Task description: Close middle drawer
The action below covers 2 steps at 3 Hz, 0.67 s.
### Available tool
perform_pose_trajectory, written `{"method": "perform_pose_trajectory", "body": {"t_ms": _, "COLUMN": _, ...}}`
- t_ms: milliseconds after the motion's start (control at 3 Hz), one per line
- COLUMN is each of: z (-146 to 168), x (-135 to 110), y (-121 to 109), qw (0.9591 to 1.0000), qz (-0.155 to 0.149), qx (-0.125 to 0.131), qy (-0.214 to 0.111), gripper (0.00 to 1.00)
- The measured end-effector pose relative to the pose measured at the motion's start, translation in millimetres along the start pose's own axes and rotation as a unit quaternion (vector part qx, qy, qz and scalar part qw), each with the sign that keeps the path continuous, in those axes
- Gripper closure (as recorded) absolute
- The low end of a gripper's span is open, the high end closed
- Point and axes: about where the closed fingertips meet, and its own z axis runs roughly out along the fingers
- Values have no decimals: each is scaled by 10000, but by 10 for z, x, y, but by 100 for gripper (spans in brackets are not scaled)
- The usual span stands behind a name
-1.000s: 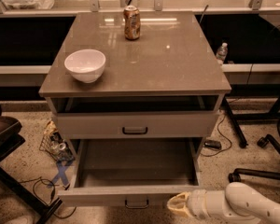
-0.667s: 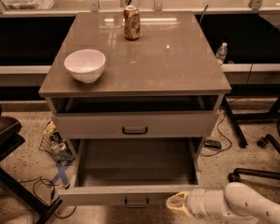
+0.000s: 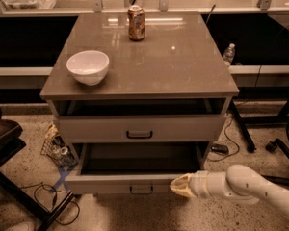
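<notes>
Middle drawer (image 3: 106,183): pulled well out toward the near side, grey interior exposed, directly beneath the upper drawer (image 3: 183,128).
Gripper (image 3: 177,186): low at near right, its tip at the drawer front, right of the dark handle (image 3: 141,189); whether it touches cannot be told.
Jaws: appear closed to a point, gripping nothing.
Governing relation: the drawer front lies just left and far of the tip; its long axis runs left to right; judged closing travel is near to far.
Markings: the can (image 3: 136,23), far of the white bowl (image 3: 88,66) on the cabinet top (image 3: 183,66), bears printing, none legible.

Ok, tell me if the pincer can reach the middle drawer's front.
Probably yes: the pincer sits at the front of the middle drawer, near its right end, with nothing between them.
</notes>
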Motion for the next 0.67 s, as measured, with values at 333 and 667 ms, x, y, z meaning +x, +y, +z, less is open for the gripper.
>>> {"method": "perform_pose_trajectory", "body": {"t_ms": 333, "z": 27, "x": -74, "y": -244, "qw": 10000, "qz": -59, "qx": 51, "qy": 20, "gripper": 100}}
{"method": "perform_pose_trajectory", "body": {"t_ms": 667, "z": 89, "x": -157, "y": -556, "qw": 9999, "qz": -118, "qx": 84, "qy": 38, "gripper": 100}}
